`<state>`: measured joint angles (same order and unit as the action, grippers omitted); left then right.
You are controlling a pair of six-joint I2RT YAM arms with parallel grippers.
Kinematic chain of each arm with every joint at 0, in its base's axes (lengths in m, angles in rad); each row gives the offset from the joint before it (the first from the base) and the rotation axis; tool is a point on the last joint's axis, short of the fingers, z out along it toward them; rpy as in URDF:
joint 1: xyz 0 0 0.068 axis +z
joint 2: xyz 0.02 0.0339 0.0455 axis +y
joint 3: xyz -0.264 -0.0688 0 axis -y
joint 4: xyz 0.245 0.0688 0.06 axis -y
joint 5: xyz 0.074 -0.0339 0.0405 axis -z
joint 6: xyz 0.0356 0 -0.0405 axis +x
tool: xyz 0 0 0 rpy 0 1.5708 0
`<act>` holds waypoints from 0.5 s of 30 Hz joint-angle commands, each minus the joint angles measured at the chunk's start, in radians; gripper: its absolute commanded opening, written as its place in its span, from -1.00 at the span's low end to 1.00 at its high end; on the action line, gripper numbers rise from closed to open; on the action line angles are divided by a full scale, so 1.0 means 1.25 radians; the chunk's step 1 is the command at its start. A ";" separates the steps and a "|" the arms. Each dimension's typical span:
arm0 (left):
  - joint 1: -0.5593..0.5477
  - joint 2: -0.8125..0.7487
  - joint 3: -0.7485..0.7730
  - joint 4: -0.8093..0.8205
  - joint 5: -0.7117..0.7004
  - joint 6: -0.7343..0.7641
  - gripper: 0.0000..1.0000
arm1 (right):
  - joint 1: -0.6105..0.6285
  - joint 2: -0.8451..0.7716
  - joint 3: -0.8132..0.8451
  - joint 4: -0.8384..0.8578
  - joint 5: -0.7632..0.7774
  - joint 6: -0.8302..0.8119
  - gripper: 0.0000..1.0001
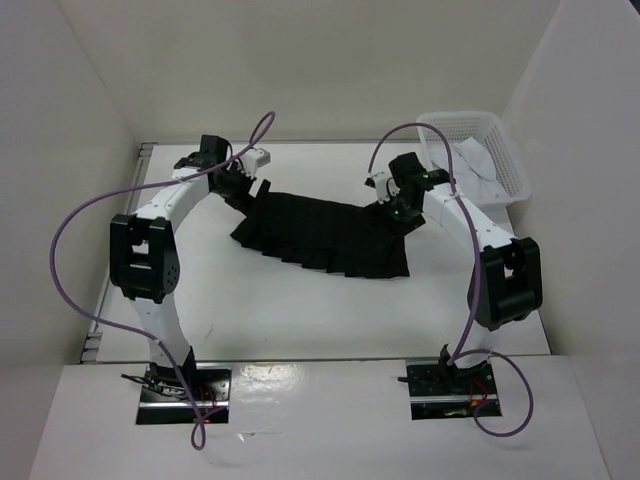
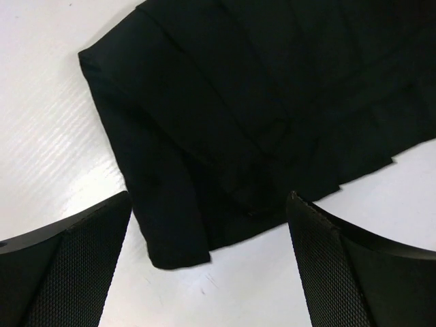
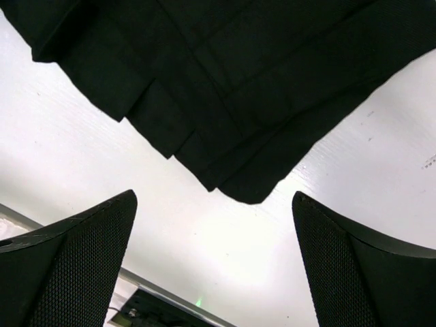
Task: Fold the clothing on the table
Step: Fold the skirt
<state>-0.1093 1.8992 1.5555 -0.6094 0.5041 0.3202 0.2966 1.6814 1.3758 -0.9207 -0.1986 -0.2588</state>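
A black pleated skirt [image 1: 320,238] lies spread flat on the white table [image 1: 300,310], slanting from back left to front right. My left gripper [image 1: 243,186] hovers over its back left end and stands open. In the left wrist view a rounded corner of the skirt [image 2: 174,248] lies between the open fingers [image 2: 75,266], untouched by them. My right gripper [image 1: 397,205] hangs over the skirt's back right part, also open. A pointed corner of the skirt [image 3: 248,187] shows just beyond the right gripper [image 3: 214,197], with bare table under the jaws.
A white mesh basket [image 1: 478,150] holding white cloth stands at the back right corner. White walls close in the table on three sides. The table's edge and a metal rail [image 3: 136,300] show low in the right wrist view. Purple cables [image 1: 70,250] loop off both arms.
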 commanded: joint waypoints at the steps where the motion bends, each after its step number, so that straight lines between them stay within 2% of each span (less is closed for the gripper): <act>1: -0.001 0.053 0.036 0.026 -0.039 0.043 1.00 | -0.016 -0.050 -0.017 0.000 -0.004 0.001 0.97; 8: -0.016 0.138 0.042 0.073 -0.047 0.043 1.00 | -0.031 -0.059 -0.040 0.008 -0.013 0.008 0.97; 15: -0.023 0.166 0.026 0.100 -0.056 0.027 1.00 | -0.031 -0.042 -0.040 0.008 -0.030 0.008 0.97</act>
<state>-0.1360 2.0926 1.5818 -0.5228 0.4263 0.3416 0.2611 1.6474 1.3273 -0.9157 -0.2066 -0.2577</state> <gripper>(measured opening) 1.001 0.986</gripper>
